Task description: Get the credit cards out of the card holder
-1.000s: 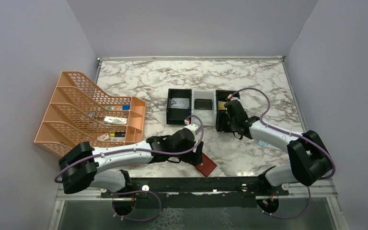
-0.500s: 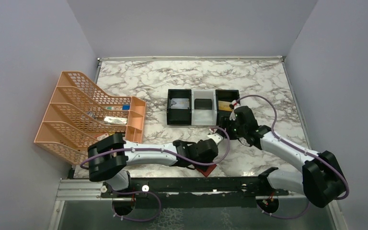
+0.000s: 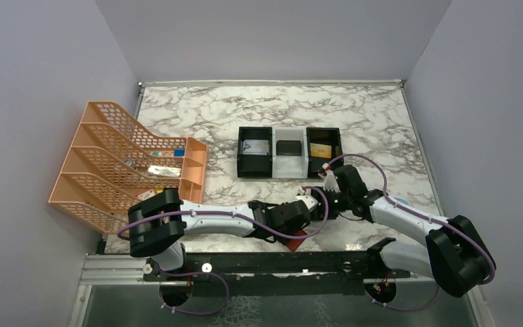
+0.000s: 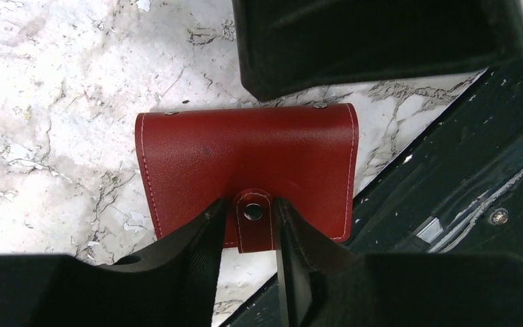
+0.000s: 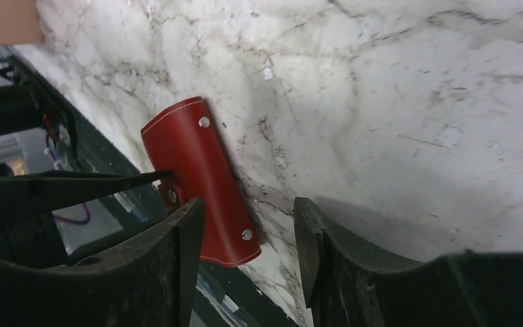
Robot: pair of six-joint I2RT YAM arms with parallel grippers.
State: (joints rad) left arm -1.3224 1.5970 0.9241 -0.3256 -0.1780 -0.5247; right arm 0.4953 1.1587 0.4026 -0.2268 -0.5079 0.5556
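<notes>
Left wrist view: the card holder (image 4: 245, 160) lies folded shut on the marble table (image 4: 54, 102), right at the near edge, with its snap tab (image 4: 253, 228) pointing at the camera.
Left gripper (image 4: 252, 204): fingers only narrowly apart, one on each side of that tab, touching it or very nearly. Whether it is really pinched, I can't tell.
Right gripper (image 5: 247, 204): jaws about half open with nothing between them, hovering low just beside the holder.
Tray (image 3: 254, 172): it sits well apart from the holder and has three compartments, with a silvery card (image 3: 257, 146), a black card (image 3: 288, 147) and a gold card (image 3: 321, 150), one in each.
Done so far: by my reckoning, three cards are out and sorted.
Left to do: the holder is closed, so I can't see whether any cards remain inside. If any do, the snap has to be opened first.
</notes>
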